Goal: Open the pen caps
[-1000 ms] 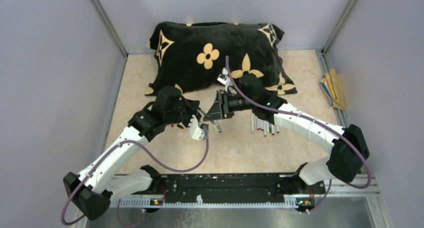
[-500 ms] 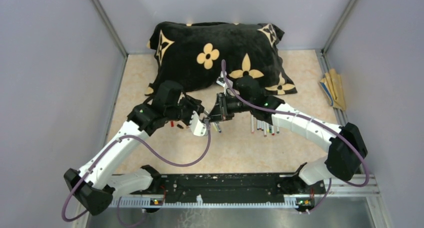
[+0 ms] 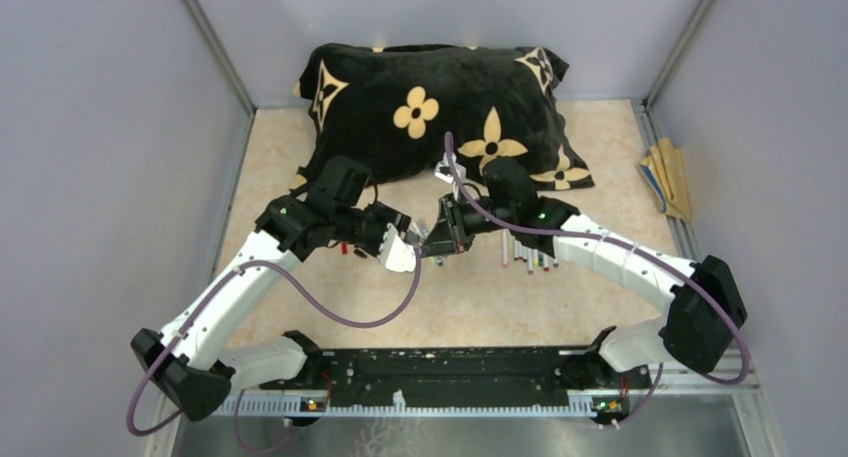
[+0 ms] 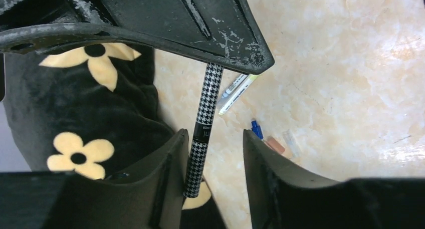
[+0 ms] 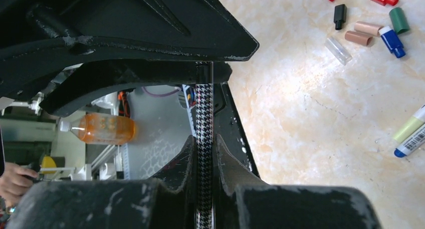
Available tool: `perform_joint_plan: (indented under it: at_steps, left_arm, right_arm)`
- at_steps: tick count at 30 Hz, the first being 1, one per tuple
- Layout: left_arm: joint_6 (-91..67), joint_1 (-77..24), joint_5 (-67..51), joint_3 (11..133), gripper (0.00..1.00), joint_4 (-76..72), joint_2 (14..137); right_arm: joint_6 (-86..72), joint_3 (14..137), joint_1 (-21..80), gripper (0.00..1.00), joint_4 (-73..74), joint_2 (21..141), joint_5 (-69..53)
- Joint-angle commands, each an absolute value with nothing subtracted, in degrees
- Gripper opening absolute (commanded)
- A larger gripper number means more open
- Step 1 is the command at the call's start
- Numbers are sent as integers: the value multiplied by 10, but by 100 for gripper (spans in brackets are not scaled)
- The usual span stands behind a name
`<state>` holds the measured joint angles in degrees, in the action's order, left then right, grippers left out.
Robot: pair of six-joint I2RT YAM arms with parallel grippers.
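Top view: left gripper and right gripper meet over cream marbled tabletop; row of slim white-barrelled pens just beside. Left wrist: jaws spread, slim black-and-white houndstooth plastic pen against one finger. Right wrist: jaws pinching that pen; loose stubby coloured plastic caps on table. Likely light, stiff, slick; best gripped at barrel and cap end separately

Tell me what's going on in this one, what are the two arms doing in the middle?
Both arms meet over the middle of the table. The right gripper is shut on a houndstooth pen, while the left gripper is open, its fingers on either side of the same pen. Whether that pen's cap is off cannot be told. Several loose caps lie on the table, and a row of other pens lies by the right arm.
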<state>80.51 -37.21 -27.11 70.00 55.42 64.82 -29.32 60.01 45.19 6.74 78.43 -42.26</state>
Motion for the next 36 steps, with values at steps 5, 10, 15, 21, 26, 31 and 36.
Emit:
perform_joint_plan:
  at_steps: [5, 10, 15, 21, 26, 31, 36]
  left_arm:
    - [827, -375, -255, 697, 35, 552, 643]
    - [858, -376, -262, 674, 32, 542, 626]
    - [882, -382, -247, 659, 22, 538, 619]
    - [892, -387, -233, 640, 6, 530, 610]
    - [888, -387, -227, 643, 0, 530, 612]
    - [874, -387, -218, 647, 0, 527, 620]
    - [856, -387, -221, 659, 0, 527, 629]
  right_arm:
    - [-255, 633, 448, 0, 89, 794, -427]
    - [-253, 643, 449, 0, 103, 812, -427]
    - [-254, 661, 449, 8, 121, 828, -420]
    - [-293, 657, 449, 39, 75, 832, -411]
    - [-316, 648, 449, 32, 40, 834, -425]
    - [-322, 635, 449, 28, 28, 830, -439]
    - [-324, 626, 454, 34, 21, 828, -445]
